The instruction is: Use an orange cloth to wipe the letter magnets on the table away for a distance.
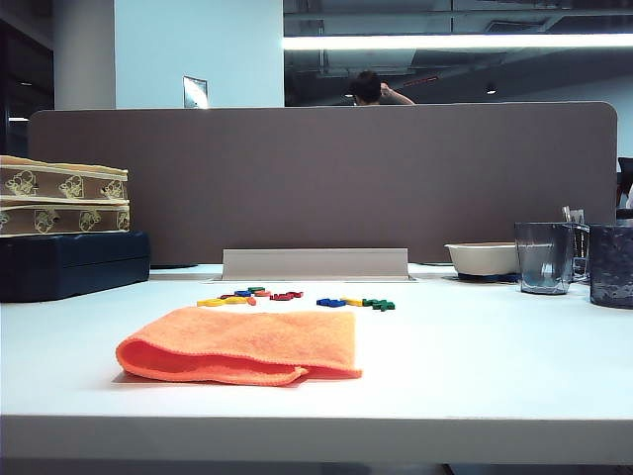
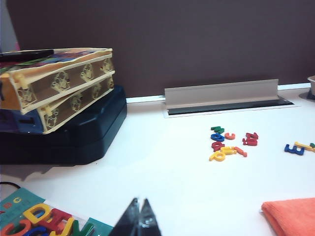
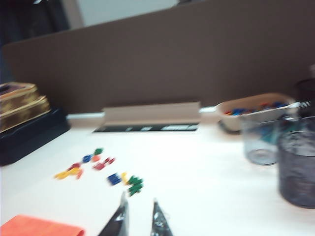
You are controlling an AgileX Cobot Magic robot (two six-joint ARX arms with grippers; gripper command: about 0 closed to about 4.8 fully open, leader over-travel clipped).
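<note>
From the exterior view, the orange cloth [image 1: 242, 345] lies folded on the white worktop [image 1: 475, 366], near its front edge, and the letter magnets [image 1: 295, 297] sit scattered in a loose row just behind it, apart from the cloth; neither arm shows here. A brown divider panel [image 1: 326, 178] closes off the back, with stacked boxes [image 1: 64, 203] at the left and a bowl [image 1: 482, 259] and clear cups [image 1: 544, 255] at the right. Over to the left wrist view: the left tool [image 2: 139, 216] is held well up over bare worktop, its fingertips pressed together, with the magnets well ahead and a corner of the cloth off to one side. Now the right wrist view, a bit blurred: the right tool [image 3: 139, 216] has its fingers slightly apart, holding nothing, the magnets just beyond them and the cloth's edge nearby.
</note>
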